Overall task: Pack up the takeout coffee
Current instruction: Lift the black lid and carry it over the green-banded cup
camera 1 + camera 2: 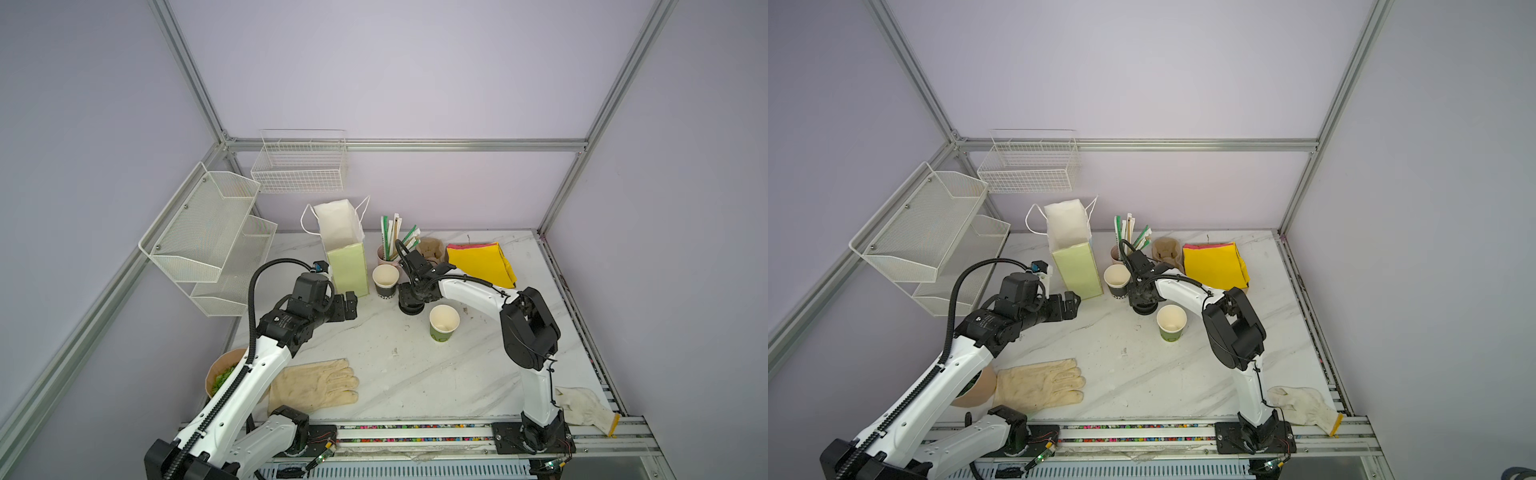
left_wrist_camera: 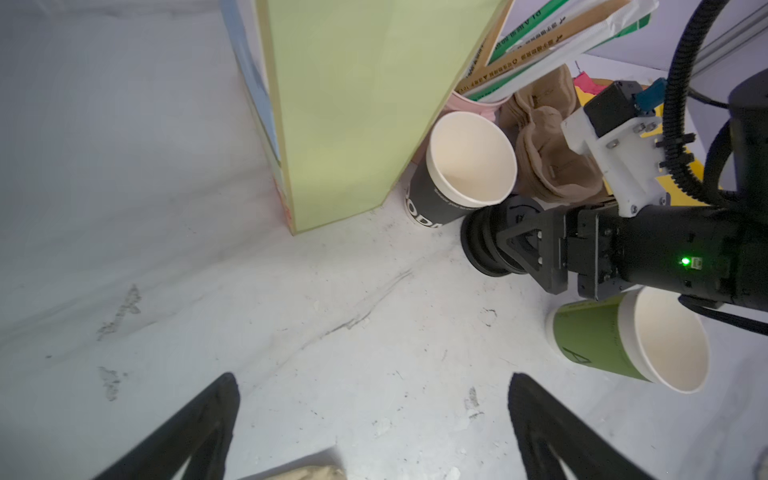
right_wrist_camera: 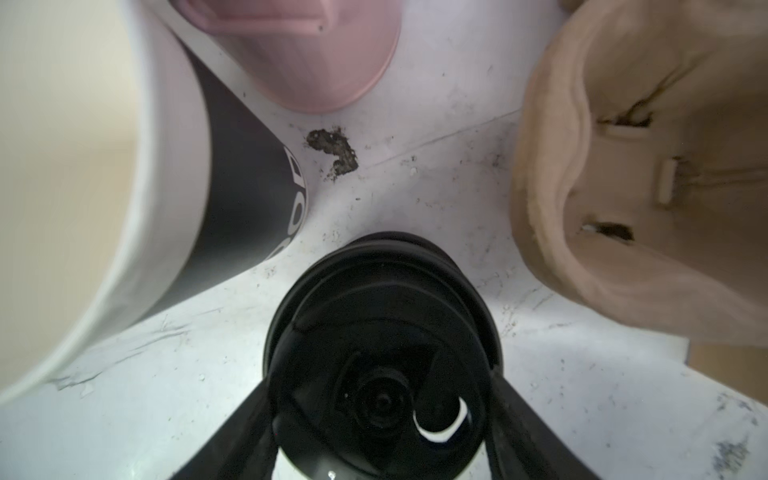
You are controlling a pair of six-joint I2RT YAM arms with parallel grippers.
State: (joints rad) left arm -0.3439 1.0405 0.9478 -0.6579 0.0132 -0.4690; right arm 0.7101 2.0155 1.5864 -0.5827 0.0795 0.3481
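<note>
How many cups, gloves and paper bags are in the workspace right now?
Cups: 3 (black cup, green cup, pink cup holding straws)
Gloves: 2 (cream glove, white glove)
Paper bags: 1 (paper bag)
Total: 6

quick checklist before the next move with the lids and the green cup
1. Right end effector straddles the black lid stack: ok.
2. Firm grip on it: cannot tell.
3. Green cup upright, uncovered, ready for a lid: ok.
4. Black cup clear of the stack: cannot tell, its rim is close beside it.
5. Paper bag upright, mouth open: ok.
6. Left end effector open, empty: ok.
</note>
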